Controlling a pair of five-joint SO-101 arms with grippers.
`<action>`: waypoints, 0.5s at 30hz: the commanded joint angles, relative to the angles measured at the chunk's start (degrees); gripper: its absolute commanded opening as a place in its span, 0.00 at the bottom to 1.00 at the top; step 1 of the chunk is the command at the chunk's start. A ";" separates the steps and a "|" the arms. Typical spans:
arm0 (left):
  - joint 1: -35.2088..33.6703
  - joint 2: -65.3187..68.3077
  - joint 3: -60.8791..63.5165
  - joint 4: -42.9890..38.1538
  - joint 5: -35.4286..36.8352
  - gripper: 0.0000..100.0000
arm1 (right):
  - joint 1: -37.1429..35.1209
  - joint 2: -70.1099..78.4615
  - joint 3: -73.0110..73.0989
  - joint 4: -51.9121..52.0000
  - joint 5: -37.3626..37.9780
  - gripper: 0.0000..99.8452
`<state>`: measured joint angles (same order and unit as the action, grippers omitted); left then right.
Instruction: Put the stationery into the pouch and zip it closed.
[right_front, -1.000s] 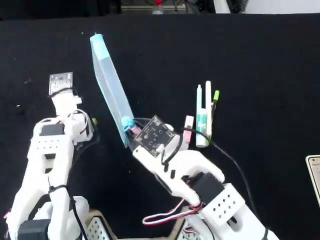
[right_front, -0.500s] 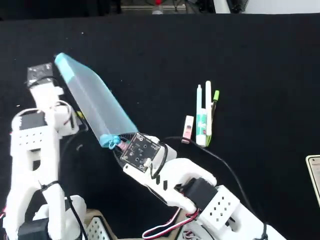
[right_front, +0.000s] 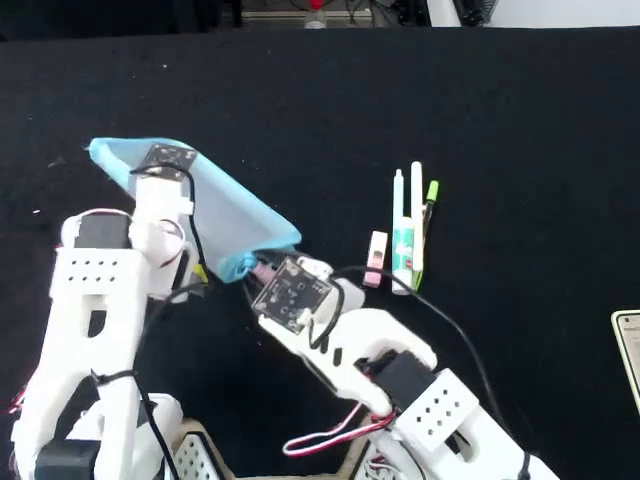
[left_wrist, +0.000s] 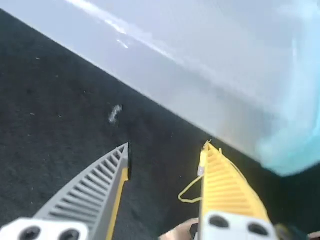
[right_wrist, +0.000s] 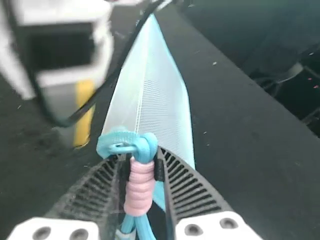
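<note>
Right wrist view: your right end effector (right_wrist: 141, 162) is clenched on the pink pull cord (right_wrist: 138, 187) of the pale blue pouch (right_wrist: 150, 95). Your left end effector (left_wrist: 165, 147) hangs released beside the pouch, over the desk (right_front: 520, 120). Farther off, the pens (right_front: 410, 225) lie together on the desk

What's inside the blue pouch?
Nothing shows inside the see-through pouch. The pens and a small pink item lie outside on the table. The left arm covers part of it.
</note>
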<state>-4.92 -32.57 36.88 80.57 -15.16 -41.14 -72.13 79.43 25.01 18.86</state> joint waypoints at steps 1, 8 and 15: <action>1.36 -6.33 -3.47 1.05 2.20 0.23 | 4.13 0.75 -3.21 -2.20 0.26 0.01; 1.54 -21.80 0.66 -0.97 6.15 0.24 | 4.48 9.27 -6.37 -2.73 0.26 0.01; 2.51 -27.87 1.80 -0.53 6.59 0.24 | 4.57 11.82 -6.73 -4.31 0.26 0.01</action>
<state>-3.96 -58.24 39.25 80.48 -8.84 -37.45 -60.79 76.18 23.52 18.95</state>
